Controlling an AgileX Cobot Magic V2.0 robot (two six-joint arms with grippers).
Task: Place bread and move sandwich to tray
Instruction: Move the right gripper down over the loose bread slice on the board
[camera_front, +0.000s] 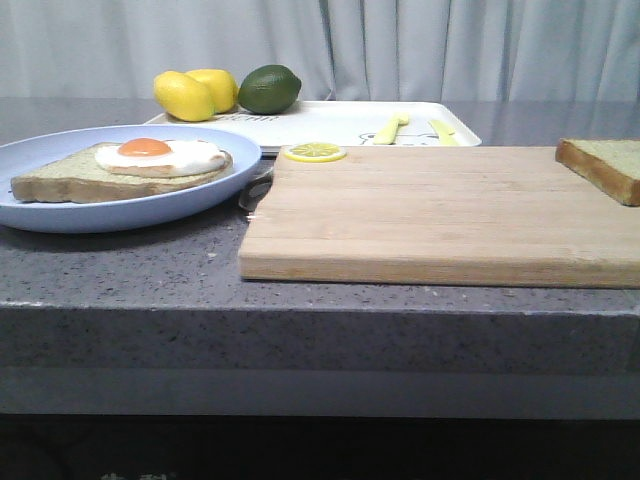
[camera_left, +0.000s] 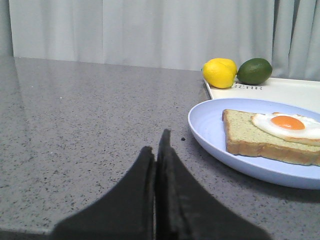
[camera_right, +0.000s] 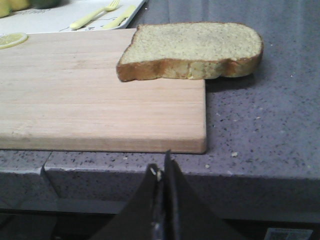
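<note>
The plain bread (camera_front: 603, 166) (camera_right: 192, 49) lies on the far right corner of the wooden cutting board (camera_front: 440, 215) (camera_right: 90, 95), overhanging its edge. The sandwich (camera_front: 125, 166) (camera_left: 272, 132), a bread slice topped with a fried egg, rests on a round light blue plate (camera_front: 120, 205) (camera_left: 215, 130) at the left. Behind both lies the white tray (camera_front: 330, 125) (camera_left: 285, 90). My left gripper (camera_left: 157, 145) is shut and empty, over bare counter beside the plate. My right gripper (camera_right: 162, 167) is shut and empty, in front of the counter edge, short of the board.
Two lemons (camera_front: 195, 93) and an avocado (camera_front: 269, 88) sit at the tray's back left. A yellow fork (camera_front: 390, 128) and knife (camera_front: 443, 131) lie on the tray. A lemon slice (camera_front: 314, 152) rests on the board's far edge. A dark handle (camera_front: 256, 185) shows between plate and board.
</note>
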